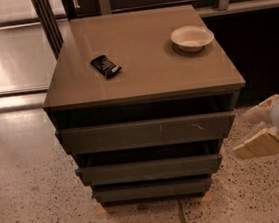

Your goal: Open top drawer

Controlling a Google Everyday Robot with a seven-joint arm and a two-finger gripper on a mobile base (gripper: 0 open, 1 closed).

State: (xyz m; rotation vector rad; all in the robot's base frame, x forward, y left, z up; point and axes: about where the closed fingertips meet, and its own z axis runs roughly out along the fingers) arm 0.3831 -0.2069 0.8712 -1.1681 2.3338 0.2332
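The top drawer (147, 133) is the widest of three dark grey-brown fronts of a cabinet, with pale scuffs right of centre. A dark gap shows between its front and the cabinet top. Its inside is hidden. My gripper (242, 133) is at the right edge of the view, just right of the cabinet at the height of the top and middle drawers. Its two pale fingers (259, 143) are spread apart with nothing between them. It does not touch the drawer.
On the cabinet top (145, 77) lie a dark snack wrapper (106, 66) and a white bowl (192, 38). Two narrower drawer fronts (148, 169) sit below. Speckled floor surrounds the cabinet, with metal posts and a dark wall behind.
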